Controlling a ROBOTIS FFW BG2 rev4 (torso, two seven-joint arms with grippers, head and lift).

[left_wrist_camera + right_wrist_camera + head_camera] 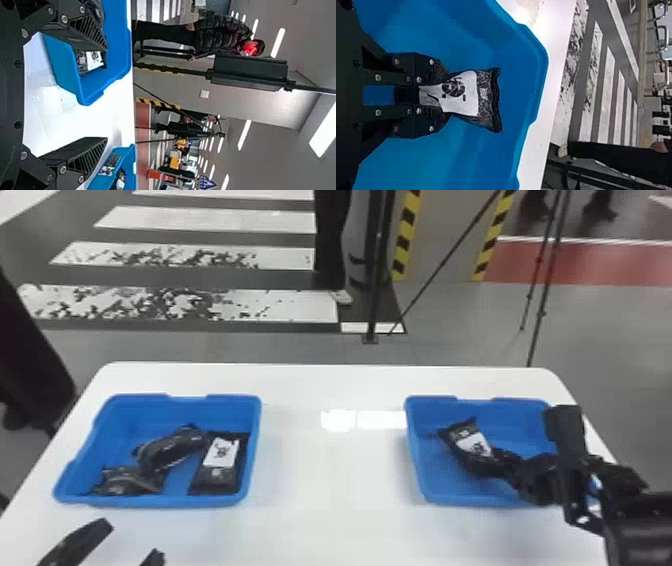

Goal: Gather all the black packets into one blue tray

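In the head view, my right gripper is inside the right blue tray, shut on a black packet with a white label. The right wrist view has the gripper pinching that packet between both fingers, its far end sticking out. The left blue tray holds three black packets: one crumpled, one leaning, one lying flat with a label. My left gripper stands open at the table's near left; the left wrist view has the gripper with its fingers wide apart.
Both trays stand on a white table, with a wide gap between them. Beyond the table's far edge are a black stand and thin tripod legs on the floor.
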